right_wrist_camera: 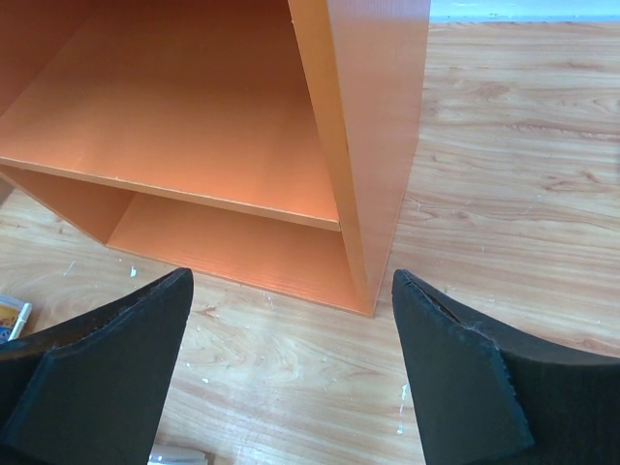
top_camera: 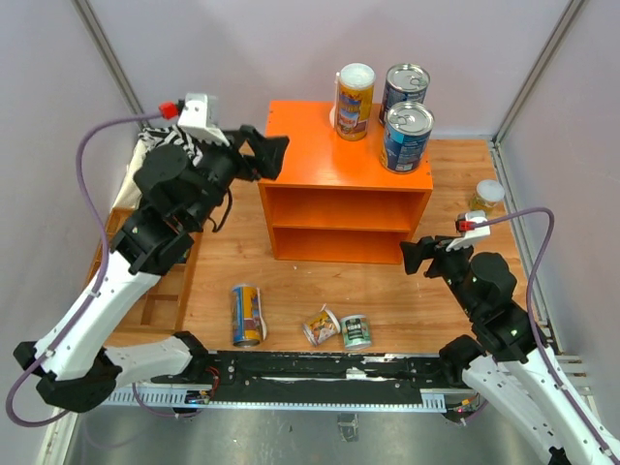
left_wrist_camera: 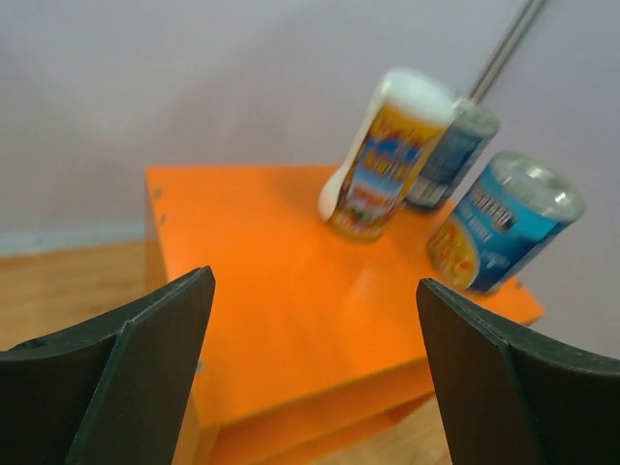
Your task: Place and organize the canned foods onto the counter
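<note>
The orange counter [top_camera: 310,145] stands at the table's back middle. On its top stand a tall yellow-and-blue can [top_camera: 355,103] and two wide blue cans [top_camera: 406,138] [top_camera: 404,90]; they also show in the left wrist view [left_wrist_camera: 383,172] [left_wrist_camera: 504,223]. Another tall yellow-and-blue can [top_camera: 247,314] lies on the table in front. Two small cans [top_camera: 321,325] [top_camera: 356,331] lie near it. A small yellow-labelled can [top_camera: 489,197] stands at the right. My left gripper [top_camera: 274,155] is open and empty over the counter's left edge. My right gripper [top_camera: 418,254] is open and empty by the counter's front right corner [right_wrist_camera: 363,291].
A brown compartment tray [top_camera: 160,291] lies at the left under my left arm. A black-and-white striped cloth [top_camera: 165,140] lies behind it. Walls close the table at the back and sides.
</note>
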You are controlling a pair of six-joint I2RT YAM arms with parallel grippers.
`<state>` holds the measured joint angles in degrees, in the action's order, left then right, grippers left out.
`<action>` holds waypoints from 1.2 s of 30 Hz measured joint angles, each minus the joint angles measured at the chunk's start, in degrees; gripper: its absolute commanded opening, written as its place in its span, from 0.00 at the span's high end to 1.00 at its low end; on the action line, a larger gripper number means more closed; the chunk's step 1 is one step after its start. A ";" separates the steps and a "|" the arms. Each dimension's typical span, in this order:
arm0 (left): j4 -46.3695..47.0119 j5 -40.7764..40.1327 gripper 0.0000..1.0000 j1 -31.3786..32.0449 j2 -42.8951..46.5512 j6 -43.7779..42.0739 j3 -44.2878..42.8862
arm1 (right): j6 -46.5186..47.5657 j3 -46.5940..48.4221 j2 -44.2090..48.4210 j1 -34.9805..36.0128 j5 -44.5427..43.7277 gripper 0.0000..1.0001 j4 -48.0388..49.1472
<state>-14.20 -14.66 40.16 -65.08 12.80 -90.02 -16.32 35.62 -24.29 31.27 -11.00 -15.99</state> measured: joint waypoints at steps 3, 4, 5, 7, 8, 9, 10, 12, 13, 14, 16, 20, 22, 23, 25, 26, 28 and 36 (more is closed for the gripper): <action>-2.78 -5.03 0.10 0.92 4.87 3.19 9.84 | -0.02 0.28 0.20 0.00 0.00 0.16 -0.87; -3.61 -6.43 0.10 0.96 6.10 4.20 12.68 | -0.07 0.31 0.17 0.00 0.02 0.16 -1.14; -4.42 -7.82 0.10 1.03 7.28 5.20 15.72 | -0.15 0.31 0.17 0.02 0.02 0.16 -1.49; -7.26 -11.06 0.09 1.05 10.23 7.76 22.84 | -0.28 0.31 0.15 0.02 0.02 0.16 -2.05; -8.41 -12.33 0.09 1.16 11.63 8.94 25.68 | -0.35 0.31 0.13 0.02 0.02 0.16 -2.12; -9.49 -13.40 0.08 1.20 13.05 10.05 28.11 | -0.44 0.31 0.13 0.02 0.02 0.16 -2.14; -10.58 -14.45 0.08 1.20 14.71 11.28 30.58 | -0.50 0.31 0.13 0.02 0.02 0.16 -2.16; -12.74 -16.24 0.08 1.22 18.49 13.84 34.93 | -0.70 0.31 0.13 0.02 0.04 0.16 -2.21; -13.55 -16.94 0.08 1.22 20.50 15.39 36.98 | -0.85 0.31 0.15 0.02 0.04 0.16 -2.25; -14.43 -17.40 0.08 1.22 22.01 16.46 38.29 | -1.01 0.31 0.20 0.02 0.04 0.16 -2.27; -15.72 -17.99 0.08 1.22 24.52 18.82 40.79 | -1.46 0.31 0.39 0.02 0.04 0.16 -2.29; -18.23 -18.23 0.08 1.22 27.10 22.82 43.63 | -1.81 0.31 0.83 0.02 0.04 0.16 -2.32; -19.21 -17.99 0.08 1.22 27.52 24.48 45.07 | -1.95 0.31 0.94 0.04 0.04 0.16 -2.29; -19.78 -17.79 0.08 1.22 27.71 25.29 45.94 | -1.97 0.28 0.94 0.04 0.02 0.16 -2.29; -21.49 -17.29 0.08 1.22 27.98 27.02 47.71 | -2.05 0.15 0.98 0.07 0.02 0.16 -2.29; -22.36 -16.94 0.08 1.25 28.09 27.78 48.48 | -2.14 0.11 0.98 0.13 -0.02 0.16 -2.29; -24.24 -16.28 0.08 1.49 28.17 29.46 49.94 | -2.27 -0.15 0.96 0.15 -0.02 0.16 -2.08; -29.75 -14.12 0.03 5.03 25.31 35.50 50.62 | -3.13 -1.75 0.17 0.15 -0.02 0.15 -1.88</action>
<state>-43.94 -28.77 45.19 -39.77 48.29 -39.40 -19.44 33.87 -24.12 31.42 -11.03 -17.87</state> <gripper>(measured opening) 0.926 0.844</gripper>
